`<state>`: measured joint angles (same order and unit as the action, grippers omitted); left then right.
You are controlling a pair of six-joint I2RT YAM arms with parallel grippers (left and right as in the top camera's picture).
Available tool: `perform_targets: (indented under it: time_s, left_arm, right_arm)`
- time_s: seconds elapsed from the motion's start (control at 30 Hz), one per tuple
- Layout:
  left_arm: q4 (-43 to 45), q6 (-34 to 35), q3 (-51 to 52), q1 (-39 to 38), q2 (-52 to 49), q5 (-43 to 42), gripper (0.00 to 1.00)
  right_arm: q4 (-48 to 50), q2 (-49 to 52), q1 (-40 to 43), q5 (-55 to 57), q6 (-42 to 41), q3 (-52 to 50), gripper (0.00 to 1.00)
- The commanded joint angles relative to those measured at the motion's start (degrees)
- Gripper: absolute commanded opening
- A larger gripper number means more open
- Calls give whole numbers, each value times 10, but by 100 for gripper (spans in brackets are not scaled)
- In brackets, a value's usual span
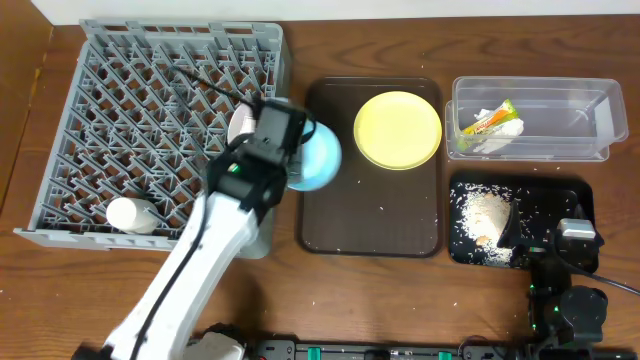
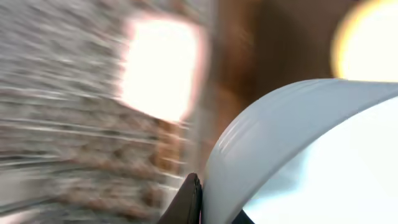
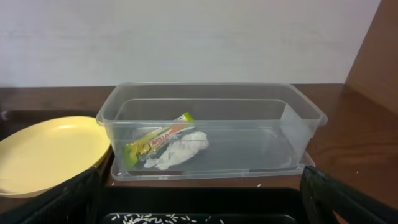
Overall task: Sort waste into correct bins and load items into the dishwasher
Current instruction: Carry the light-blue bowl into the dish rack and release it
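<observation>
- Here, overhead: the left gripper (image 1: 290, 150) is seen clenched on the blue bowl (image 1: 320, 162), which is held over the seam between the grey rack (image 1: 100, 90) and the brown tray (image 1: 375, 225).
- A white cup (image 1: 133, 215) is lying near the middle of the rack's near edge. A white bowl (image 1: 240, 125) is partly hidden behind the left gripper.
- The yellow plate (image 1: 397, 130) is set on the brown tray's far half.
- The wrapper (image 1: 490, 119) and napkin (image 1: 497, 142) are found in the clear tub (image 1: 580, 120). Crumbs (image 1: 480, 220) are spread in the black tray (image 1: 545, 195).
- The right gripper (image 1: 577, 238) is parked at the black tray's near right edge.
- Left wrist, badly blurred: one dark finger (image 2: 186, 199) is pressed against the bowl's rim.
- Right wrist: the fingers (image 3: 68, 199) are spread wide, with nothing gripped. The tub is seen straight ahead, with the wrapper against the napkin and the plate to the left.
</observation>
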<state>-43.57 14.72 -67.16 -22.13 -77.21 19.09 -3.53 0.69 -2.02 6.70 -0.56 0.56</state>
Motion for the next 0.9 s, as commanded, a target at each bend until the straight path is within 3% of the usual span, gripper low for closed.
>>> perform_targets:
  time_s: [0.0, 0.1, 0.27, 0.47, 0.87]
  left_arm:
    - [-5, -20, -5, 12, 32, 294, 8]
    - [-10, -20, -3, 38, 37, 360, 8]
    - [17, -20, 33, 98, 25, 403, 8]
    - [49, -20, 54, 144, -14, 404, 8]
    - [40, -20, 54, 144, -130, 408, 8]
  right_arm:
    - [1, -3, 6, 2, 4, -3, 99]
    - [0, -3, 6, 2, 4, -3, 99]
    - [1, -3, 6, 2, 4, -3, 99]
    - [1, -3, 6, 2, 4, -3, 99]
    - [0, -3, 6, 2, 4, -3, 99]
